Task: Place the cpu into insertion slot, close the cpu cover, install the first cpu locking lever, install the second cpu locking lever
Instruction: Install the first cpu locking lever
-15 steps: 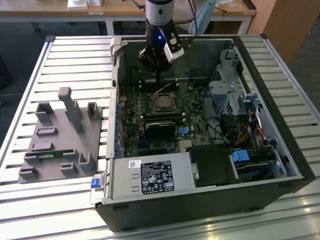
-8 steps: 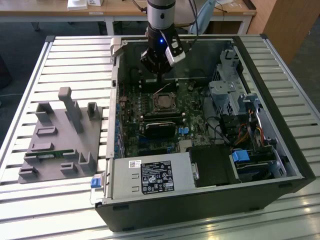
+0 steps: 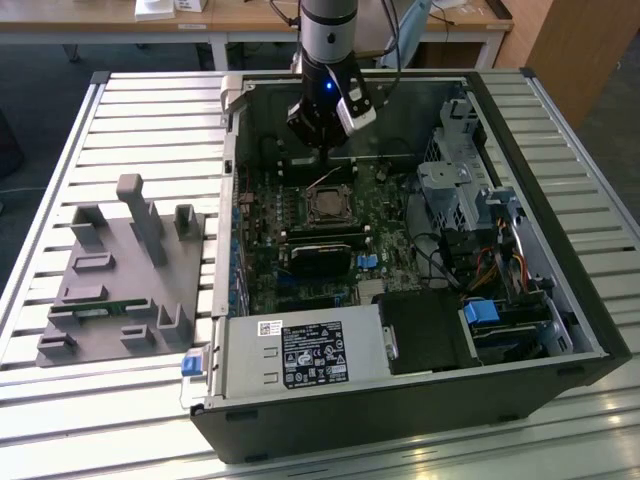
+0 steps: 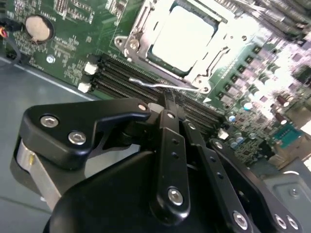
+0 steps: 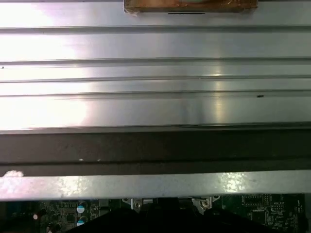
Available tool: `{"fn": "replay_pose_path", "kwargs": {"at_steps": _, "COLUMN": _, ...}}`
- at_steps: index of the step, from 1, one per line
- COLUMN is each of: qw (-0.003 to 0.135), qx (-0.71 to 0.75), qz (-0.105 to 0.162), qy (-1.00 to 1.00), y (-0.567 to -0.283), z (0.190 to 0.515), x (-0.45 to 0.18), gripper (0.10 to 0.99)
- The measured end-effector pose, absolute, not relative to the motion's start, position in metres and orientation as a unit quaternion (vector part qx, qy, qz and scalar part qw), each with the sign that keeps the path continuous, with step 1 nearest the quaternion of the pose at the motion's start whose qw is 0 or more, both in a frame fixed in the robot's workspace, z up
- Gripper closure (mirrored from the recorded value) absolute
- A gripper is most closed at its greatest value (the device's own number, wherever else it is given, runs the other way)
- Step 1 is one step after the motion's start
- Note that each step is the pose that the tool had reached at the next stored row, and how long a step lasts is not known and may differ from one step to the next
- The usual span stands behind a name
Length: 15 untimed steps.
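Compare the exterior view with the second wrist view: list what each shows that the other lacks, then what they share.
Exterior view alone: the open computer case on a slatted table, a grey fixture block to the exterior view's left, a labelled power supply and the arm.

Second wrist view alone: a coin battery, memory slots, the tool touching a thin wire locking lever.

Both: the cpu seated in the insertion slot, cpu cover down.

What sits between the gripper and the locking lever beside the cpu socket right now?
Nothing visible. In the second wrist view the gripper sits right at the thin wire locking lever, which lies over the memory slots beside the insertion slot. The cpu is seated and the cpu cover frames it.
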<state>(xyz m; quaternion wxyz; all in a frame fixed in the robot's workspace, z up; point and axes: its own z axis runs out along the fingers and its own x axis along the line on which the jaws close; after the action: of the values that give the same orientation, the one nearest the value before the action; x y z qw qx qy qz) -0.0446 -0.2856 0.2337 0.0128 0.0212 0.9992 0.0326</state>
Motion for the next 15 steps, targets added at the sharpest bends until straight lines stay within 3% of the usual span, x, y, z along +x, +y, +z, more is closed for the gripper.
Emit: {"fn": "replay_pose_path", "kwargs": {"at_steps": 15, "qw": 0.012, "qx": 0.015, "qz": 0.038, "qy": 0.999, "y": -0.285, "z": 0.223, "x": -0.032, "gripper": 0.980}}
